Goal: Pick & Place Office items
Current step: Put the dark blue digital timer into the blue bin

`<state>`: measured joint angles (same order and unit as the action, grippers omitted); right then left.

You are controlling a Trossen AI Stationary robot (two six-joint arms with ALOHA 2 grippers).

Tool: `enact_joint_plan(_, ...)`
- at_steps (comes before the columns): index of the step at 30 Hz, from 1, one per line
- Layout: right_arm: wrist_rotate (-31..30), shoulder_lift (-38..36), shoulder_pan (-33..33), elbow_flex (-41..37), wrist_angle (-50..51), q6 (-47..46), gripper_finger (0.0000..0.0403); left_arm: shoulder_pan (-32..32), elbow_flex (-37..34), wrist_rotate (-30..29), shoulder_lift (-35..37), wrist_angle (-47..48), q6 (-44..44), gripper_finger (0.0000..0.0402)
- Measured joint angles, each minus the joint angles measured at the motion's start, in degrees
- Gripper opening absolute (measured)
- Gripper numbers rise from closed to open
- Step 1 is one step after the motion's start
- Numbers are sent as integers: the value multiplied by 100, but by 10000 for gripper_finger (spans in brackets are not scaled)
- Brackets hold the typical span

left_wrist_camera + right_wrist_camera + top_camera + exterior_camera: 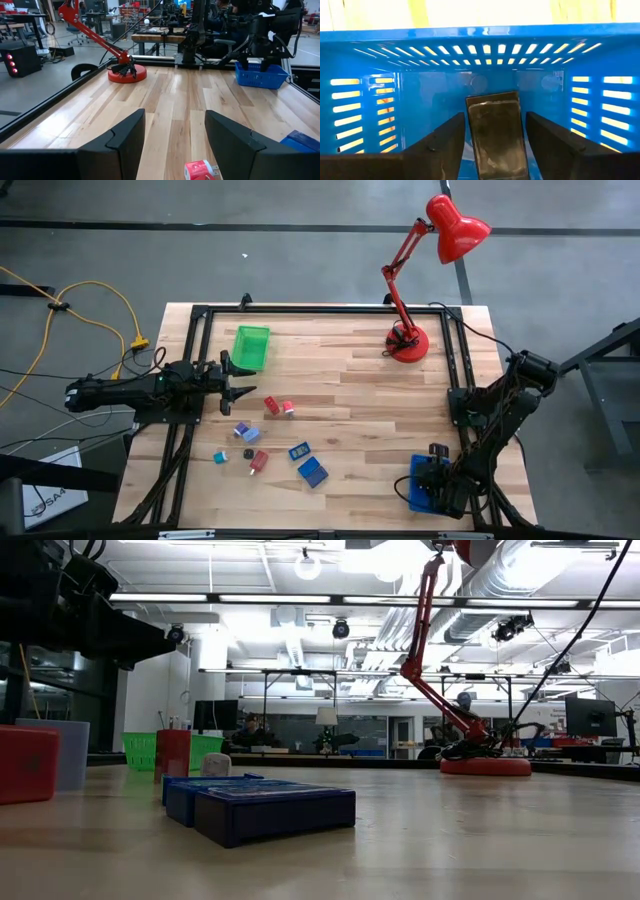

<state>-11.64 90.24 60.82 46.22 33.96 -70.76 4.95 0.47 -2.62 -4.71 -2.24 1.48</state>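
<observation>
hovering right pincer [493, 142] (open) over unlabelled black piece [496, 130].

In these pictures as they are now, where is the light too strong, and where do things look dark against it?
Low view: the bright ceiling lights behind leave the arm overhead as a dark shape. Right wrist view: the table beyond the blue perforated tray is washed out nearly white, and light shines through its slots; a dark flat item lies inside. High view: even light, soft shadows under the red lamp.
</observation>
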Motion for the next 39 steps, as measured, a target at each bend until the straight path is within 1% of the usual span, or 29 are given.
enact_joint_plan(16, 20, -46, 0, 0, -20, 33, 194, 2, 0, -2, 2, 0, 0, 199)
enact_joint_plan(30, -51, -981, -9, 0, 24, 88, 194, 0, 0, 0, 0, 0, 0, 199)
enact_joint_plan(35, -318, -1234, -9, 0, 21, 287, 194, 0, 0, -2, 0, 0, 0, 199)
enact_joint_plan(39, -413, -1290, -27, 0, 15, 313, 194, 0, 0, -2, 0, 0, 0, 199)
